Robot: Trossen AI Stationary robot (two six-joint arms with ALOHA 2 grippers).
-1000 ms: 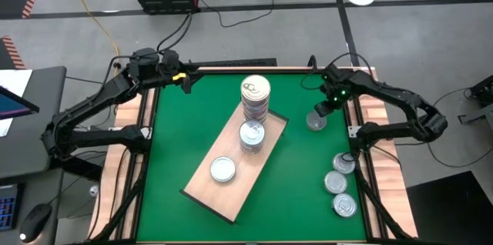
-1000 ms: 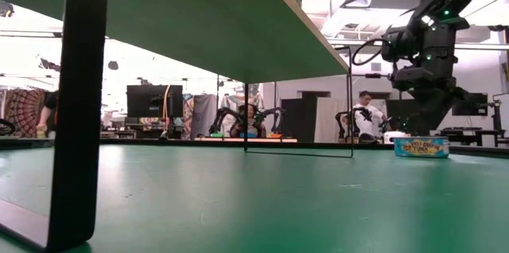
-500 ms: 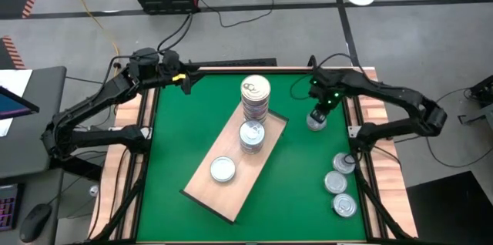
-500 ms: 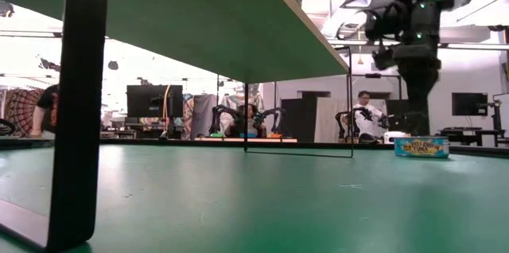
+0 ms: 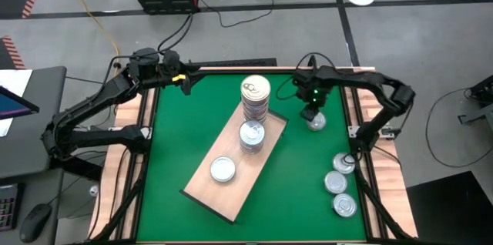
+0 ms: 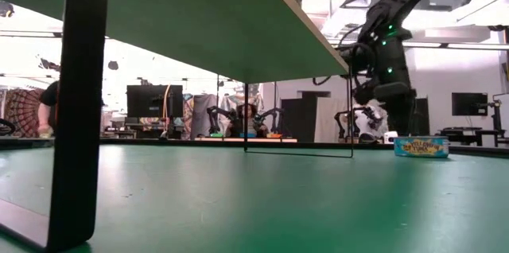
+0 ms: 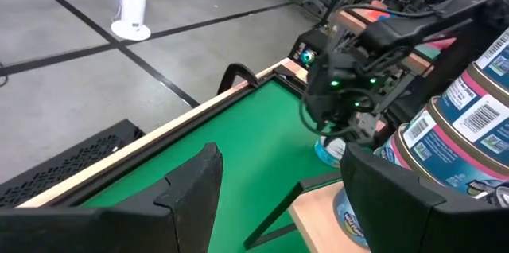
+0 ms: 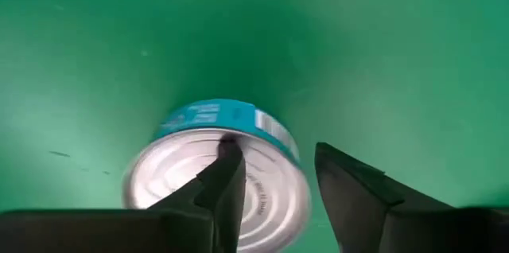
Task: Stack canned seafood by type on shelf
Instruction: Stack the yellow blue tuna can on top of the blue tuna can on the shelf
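Tin (image 8: 219,181) of canned seafood, blue-labelled, lying flat on green table (image 5: 185,137) at three o'clock from shelf (image 5: 208,187), directly beneath right gripper (image 5: 311,111), fingers apart and empty; judged rigid, light, slick-lidded, best pinched across opposite rim edges; left gripper (image 7: 278,197) spread, idle.

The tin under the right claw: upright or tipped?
Upright. The tin lies flat on the green table, silver lid up, teal side label showing; the right claw hangs open just above it.
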